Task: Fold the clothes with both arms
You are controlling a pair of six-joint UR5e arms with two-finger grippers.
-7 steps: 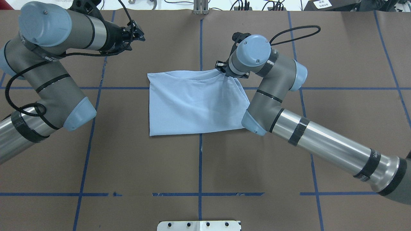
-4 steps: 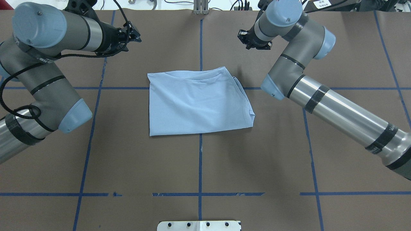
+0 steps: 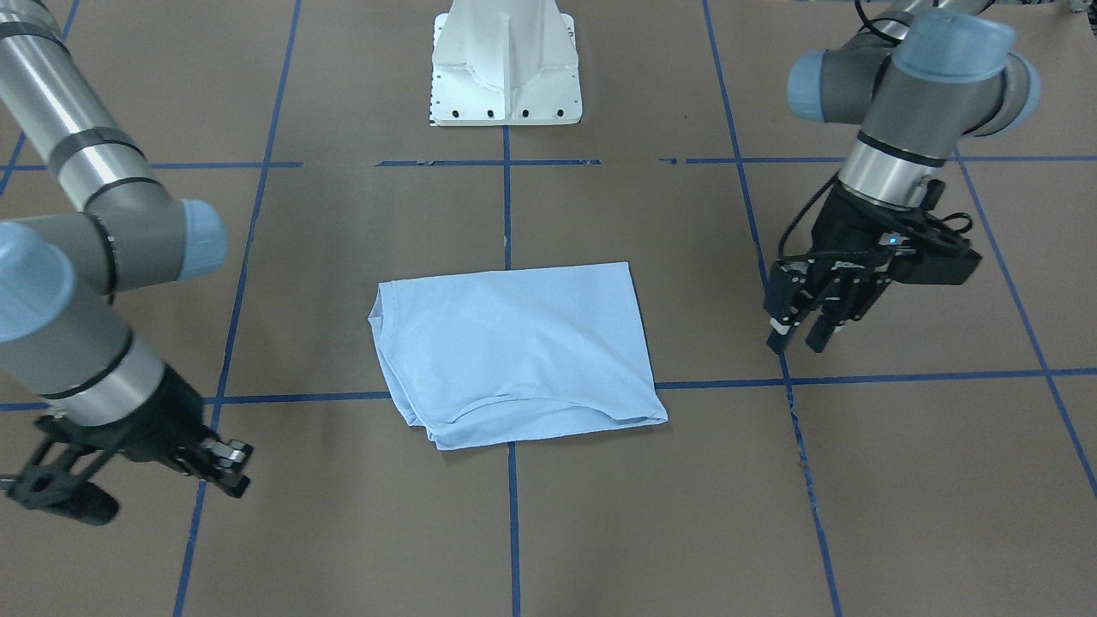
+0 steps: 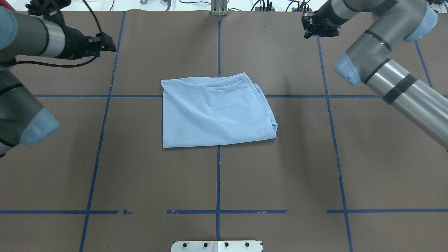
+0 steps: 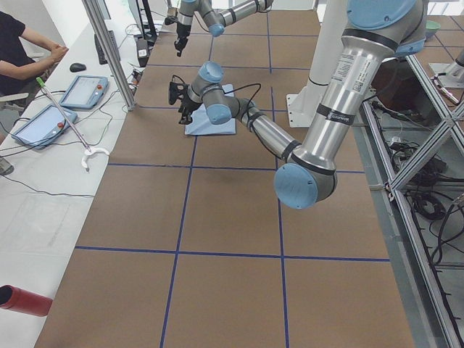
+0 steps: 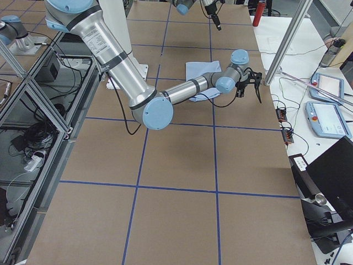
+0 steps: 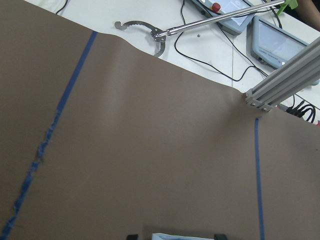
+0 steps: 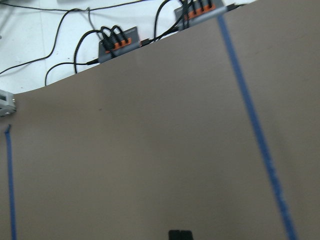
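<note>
The folded light blue T-shirt (image 4: 213,112) lies flat in the middle of the table (image 4: 280,175), well apart from both arms. The left end effector (image 3: 797,341) hangs with fingers spread. The right end effector (image 3: 233,470) is pressed together, gripping nothing.

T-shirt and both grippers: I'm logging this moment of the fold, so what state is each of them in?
T-shirt: folded into a rough rectangle, lying on the table, not held.
Left gripper: jaws open, empty, off to the side of the shirt.
Right gripper: jaws shut, empty, off to the other side of the shirt.
</note>
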